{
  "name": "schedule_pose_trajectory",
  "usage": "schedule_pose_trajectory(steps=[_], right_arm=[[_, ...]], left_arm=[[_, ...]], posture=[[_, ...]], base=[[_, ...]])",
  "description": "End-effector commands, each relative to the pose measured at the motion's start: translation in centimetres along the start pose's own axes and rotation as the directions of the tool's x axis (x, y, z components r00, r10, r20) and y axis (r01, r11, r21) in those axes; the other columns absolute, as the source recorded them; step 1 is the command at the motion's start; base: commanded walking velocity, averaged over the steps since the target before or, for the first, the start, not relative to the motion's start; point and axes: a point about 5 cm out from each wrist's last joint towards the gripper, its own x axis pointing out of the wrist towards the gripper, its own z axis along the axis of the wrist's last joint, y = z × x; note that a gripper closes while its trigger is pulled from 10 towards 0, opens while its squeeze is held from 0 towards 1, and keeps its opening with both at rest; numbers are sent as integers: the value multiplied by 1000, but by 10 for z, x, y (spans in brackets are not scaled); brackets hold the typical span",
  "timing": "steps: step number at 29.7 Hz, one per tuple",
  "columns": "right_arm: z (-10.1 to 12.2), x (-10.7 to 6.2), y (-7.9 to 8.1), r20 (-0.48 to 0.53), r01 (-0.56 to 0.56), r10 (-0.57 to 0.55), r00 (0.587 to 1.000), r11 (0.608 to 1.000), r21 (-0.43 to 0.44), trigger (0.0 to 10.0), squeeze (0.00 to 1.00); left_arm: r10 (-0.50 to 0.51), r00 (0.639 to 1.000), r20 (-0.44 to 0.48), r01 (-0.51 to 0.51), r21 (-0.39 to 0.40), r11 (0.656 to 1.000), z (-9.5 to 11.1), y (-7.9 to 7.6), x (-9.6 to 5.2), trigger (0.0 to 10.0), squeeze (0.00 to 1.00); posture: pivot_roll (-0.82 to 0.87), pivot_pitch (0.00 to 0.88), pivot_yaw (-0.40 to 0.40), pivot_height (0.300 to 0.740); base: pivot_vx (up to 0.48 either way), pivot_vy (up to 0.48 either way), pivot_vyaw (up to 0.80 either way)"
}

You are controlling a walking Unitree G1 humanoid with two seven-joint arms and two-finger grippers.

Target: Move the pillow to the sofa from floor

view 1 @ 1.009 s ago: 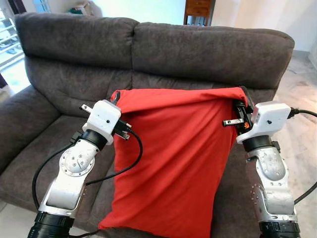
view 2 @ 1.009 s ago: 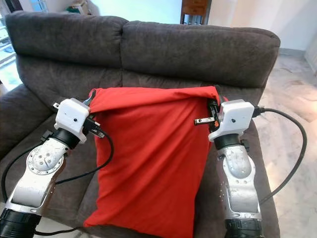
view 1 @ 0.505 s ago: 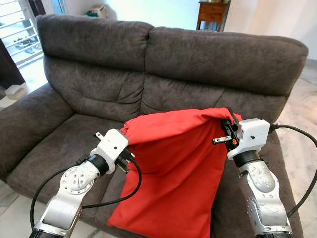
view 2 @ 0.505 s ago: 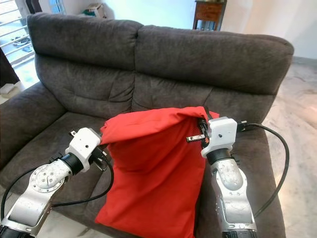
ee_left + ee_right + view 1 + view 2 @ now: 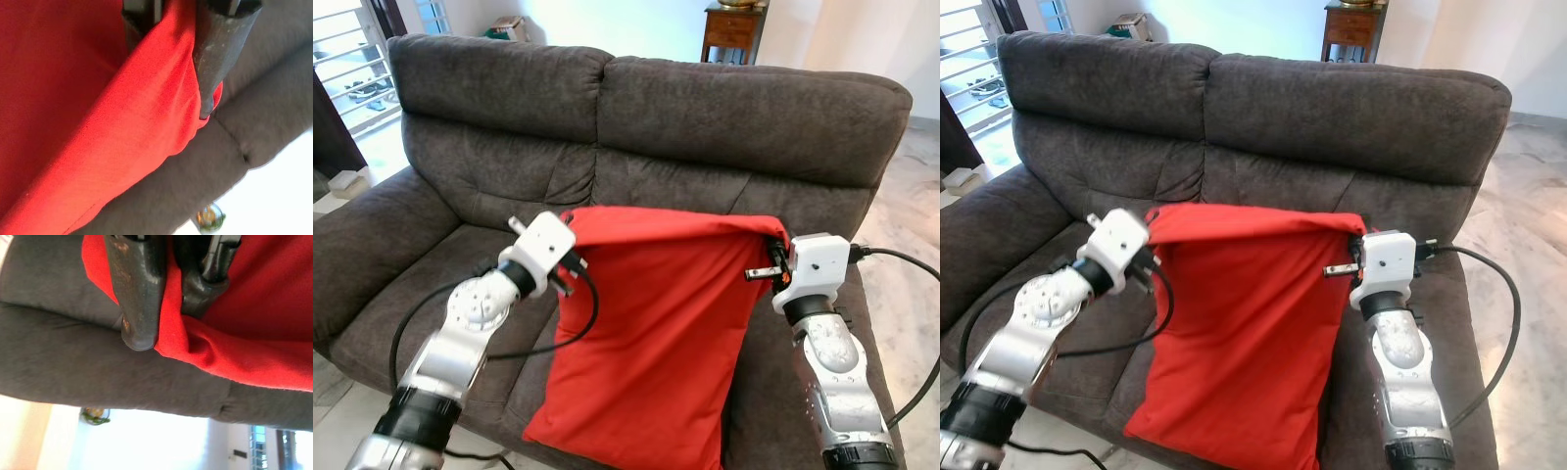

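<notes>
A large red pillow (image 5: 656, 323) hangs upright in front of the dark grey sofa (image 5: 656, 108), its lower end draped over the seat's front edge. My left gripper (image 5: 570, 217) is shut on the pillow's top left corner. At the top right corner my right gripper (image 5: 775, 257) is shut on the cloth as well. In the left wrist view, red fabric (image 5: 166, 93) is pinched between the black fingers (image 5: 220, 44). The right wrist view shows the fingers (image 5: 139, 289) clamped on a red fold (image 5: 171, 333) in front of the sofa's back.
The sofa has two seat cushions (image 5: 431, 284), a wide left armrest (image 5: 362, 235) and a tall back. Pale tiled floor (image 5: 915, 186) lies to the right. A wooden cabinet (image 5: 734, 29) stands behind the sofa, and a barred window (image 5: 347, 59) is at the far left.
The left gripper has lowered its corner of the pillow, and the top edge now runs level between both grippers. The right gripper has moved down further.
</notes>
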Motion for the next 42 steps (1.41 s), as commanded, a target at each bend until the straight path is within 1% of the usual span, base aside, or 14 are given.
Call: schedule_pose_trajectory(steps=[1,6,9,12,13,16,19,20,22,27,30,35,40,42], right_arm=[[6,0,-32,22,158,-158,987,987,0,10000,0],[2,-3,-35,10,170,-170,985,985,-17,10000,0],[-5,-5,-38,-16,212,-212,977,977,-29,10000,0],[-7,-6,-41,-30,251,-252,967,967,-31,10000,0],[-7,-7,-45,-32,282,-283,959,959,-36,10000,0],[-5,-7,-51,-22,314,-315,949,949,-39,10000,0],[-2,-7,-59,-9,350,-351,936,936,-40,10000,0],[-1,-7,-64,-2,378,-378,926,925,-47,10000,0],[-1,-8,-67,1,393,-394,919,918,-49,10000,0],[-1,-10,-67,5,402,-402,916,914,-50,10000,0],[-2,-12,-66,3,404,-404,915,913,-48,10000,0],[-3,-12,-67,2,414,-415,910,909,-51,10000,0],[2,-11,-76,24,464,-463,886,884,-52,10000,0],[4,-12,-83,40,506,-505,862,860,-58,10000,0]], left_arm=[[80,997,-3,-79,53,995,-1,21,-5,10000,0],[112,994,12,-112,51,992,0,22,-8,10000,0],[120,992,34,-121,31,992,0,15,-10,10000,0],[138,990,35,-139,33,990,-1,13,-11,10000,0],[164,985,44,-166,38,985,0,17,-10,10000,0],[196,979,58,-199,48,979,4,25,-7,10000,0],[215,974,73,-219,57,974,7,32,-4,10000,0],[217,972,86,-223,67,972,10,37,1,10000,0],[216,971,101,-224,77,972,13,40,4,10000,0],[219,967,129,-230,81,970,21,45,12,10000,0],[210,968,135,-222,79,972,20,40,11,10000,0],[228,963,143,-240,75,968,19,41,10,10000,0],[249,952,181,-267,85,960,29,50,17,10000,0],[259,944,206,-282,92,955,36,55,22,10000,0]], posture=[[-7,84,35,740],[-2,95,30,740],[-1,101,28,740],[0,101,27,740],[1,101,27,740],[1,101,27,740],[2,99,27,740],[-2,96,28,740],[-2,96,28,740],[-6,95,34,740],[-5,97,33,740],[4,94,27,740],[4,89,30,740],[3,84,35,740]], base=[[0,0,0],[0,0,0],[0,0,0],[0,0,0],[0,0,0],[0,0,0],[0,0,0],[0,0,0],[0,0,0],[0,0,0],[0,0,0],[0,0,0],[0,0,0],[0,0,0]])
